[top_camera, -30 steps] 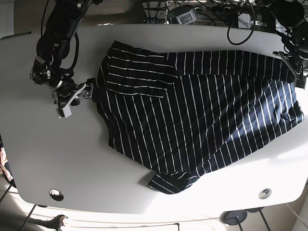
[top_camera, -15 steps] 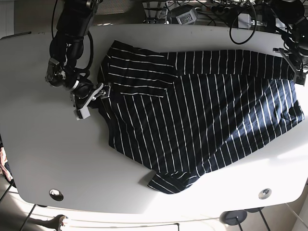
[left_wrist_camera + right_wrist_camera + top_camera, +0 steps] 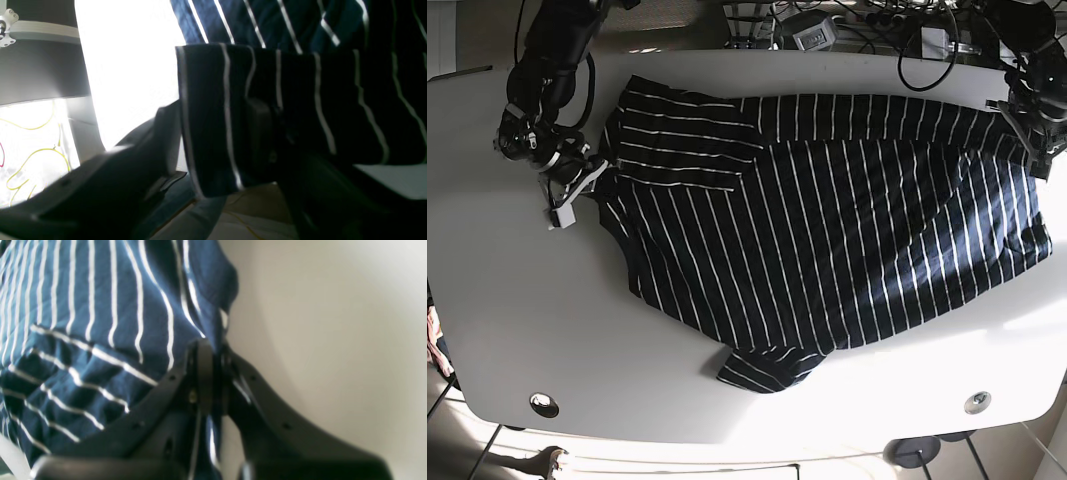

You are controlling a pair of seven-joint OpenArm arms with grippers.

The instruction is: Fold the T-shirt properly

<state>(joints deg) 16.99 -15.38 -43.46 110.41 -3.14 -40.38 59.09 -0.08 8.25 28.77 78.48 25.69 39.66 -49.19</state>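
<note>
Right tool clamped on T-shirt (image 3: 827, 230) edge, left tool (image 3: 1032, 135) opening; bare table (image 3: 517, 300) alongside.

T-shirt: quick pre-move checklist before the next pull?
1. Right pincer closed on T-shirt edge: ok.
2. Left pincer closed on the cloth at the far corner: not ok; it is opening, and fabric sits between the fingers.
3. Shirt flat: not ok; one sleeve is bunched at the near edge, and a fold lies near the right pincer.
4. Shirt fully on table: not ok; the far corner is raised at the left pincer.
5. Grip depth: cannot tell.
</note>
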